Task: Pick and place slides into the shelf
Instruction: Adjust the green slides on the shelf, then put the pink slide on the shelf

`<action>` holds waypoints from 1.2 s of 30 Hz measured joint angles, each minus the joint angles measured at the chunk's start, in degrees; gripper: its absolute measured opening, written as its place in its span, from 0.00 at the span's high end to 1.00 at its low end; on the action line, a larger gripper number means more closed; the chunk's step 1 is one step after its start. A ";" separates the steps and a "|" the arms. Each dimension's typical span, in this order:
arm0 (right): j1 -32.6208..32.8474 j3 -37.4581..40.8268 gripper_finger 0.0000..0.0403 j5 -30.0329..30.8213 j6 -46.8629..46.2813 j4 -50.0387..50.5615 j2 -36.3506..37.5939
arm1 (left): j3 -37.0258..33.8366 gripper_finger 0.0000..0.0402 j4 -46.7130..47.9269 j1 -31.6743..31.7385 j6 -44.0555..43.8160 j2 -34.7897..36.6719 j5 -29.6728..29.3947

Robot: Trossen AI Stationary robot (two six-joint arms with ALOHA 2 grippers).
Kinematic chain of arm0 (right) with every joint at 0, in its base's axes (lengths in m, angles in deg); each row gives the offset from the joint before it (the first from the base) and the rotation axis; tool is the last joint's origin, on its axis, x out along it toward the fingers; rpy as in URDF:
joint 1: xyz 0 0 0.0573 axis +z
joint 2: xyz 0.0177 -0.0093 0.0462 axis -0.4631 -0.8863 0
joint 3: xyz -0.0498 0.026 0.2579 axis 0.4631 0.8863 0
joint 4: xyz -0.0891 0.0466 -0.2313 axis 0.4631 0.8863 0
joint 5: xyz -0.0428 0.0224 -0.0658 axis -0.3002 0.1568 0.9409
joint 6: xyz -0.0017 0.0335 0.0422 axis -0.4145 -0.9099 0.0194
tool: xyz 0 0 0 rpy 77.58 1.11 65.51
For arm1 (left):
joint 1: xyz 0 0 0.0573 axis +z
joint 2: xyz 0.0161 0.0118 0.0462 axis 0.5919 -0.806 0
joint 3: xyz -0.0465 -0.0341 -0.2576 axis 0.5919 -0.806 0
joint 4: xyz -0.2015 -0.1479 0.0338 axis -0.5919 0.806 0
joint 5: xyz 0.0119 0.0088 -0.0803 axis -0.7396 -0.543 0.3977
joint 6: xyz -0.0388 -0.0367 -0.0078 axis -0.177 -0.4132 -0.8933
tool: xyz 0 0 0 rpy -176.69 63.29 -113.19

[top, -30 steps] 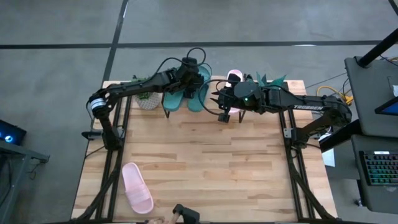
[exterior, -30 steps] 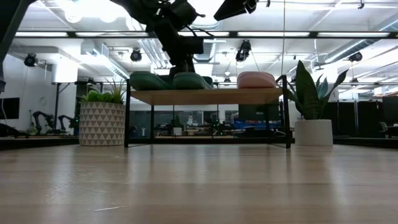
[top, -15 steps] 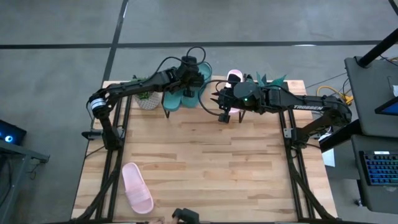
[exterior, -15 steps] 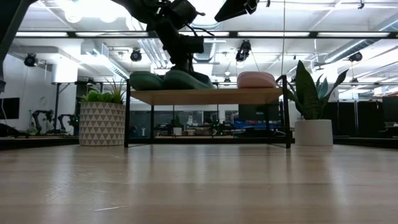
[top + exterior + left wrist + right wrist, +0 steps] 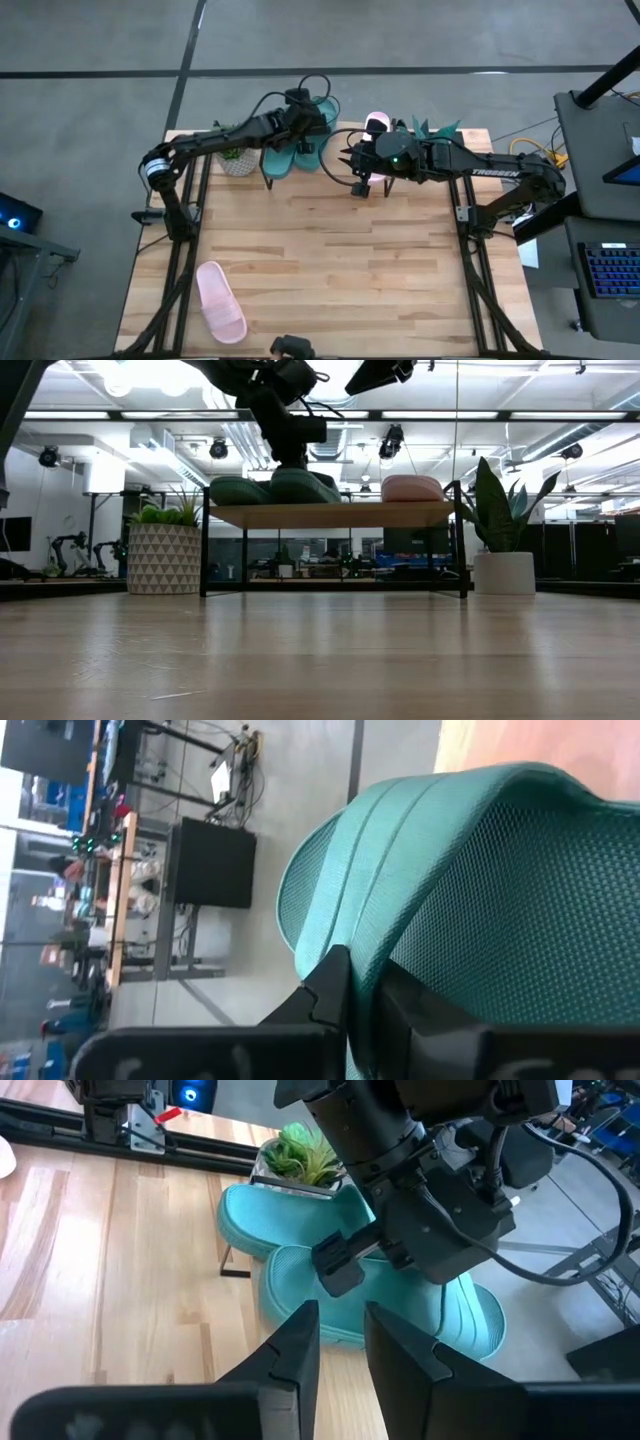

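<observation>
The second teal slide (image 5: 310,148) now lies slightly farther back on the shelf (image 5: 330,515) than half a second ago; in the low view its toe (image 5: 305,486) sits level beside the first teal slide (image 5: 238,490). The left gripper (image 5: 312,122) has drawn slightly back toward the far edge of the shelf but stays clamped on the slide's wide ribbed strap, one dark finger (image 5: 330,982) pressed against the mesh-textured teal rubber in the left wrist view.

Seen from above, the two teal slides lie side by side, touching, on the left half of the light plank top, the first one (image 5: 281,152) nearest a small potted plant in a patterned pot (image 5: 236,160). A pale pink slide (image 5: 411,488) rests on the right part of the shelf, mostly hidden from above by the right arm. The right gripper (image 5: 340,1342) hovers above the shelf, its fingers a narrow gap apart and holding nothing.

The other pink slide (image 5: 220,302) lies alone near the front left corner of the wooden surface, well apart from the shelf.
</observation>
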 joint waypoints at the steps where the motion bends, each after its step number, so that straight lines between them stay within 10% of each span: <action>1: 0.00 0.00 0.82 0.00 0.01 -0.01 0.00 | -0.11 0.99 -0.05 -0.09 -0.11 0.00 -0.48; 14: 0.00 0.04 0.81 0.02 0.44 0.00 0.00 | -0.63 0.93 0.50 -0.25 -2.51 0.07 -3.20; 36: 0.00 0.04 0.81 0.00 0.43 0.37 0.00 | -0.12 0.19 5.03 -3.44 -2.53 0.17 -8.37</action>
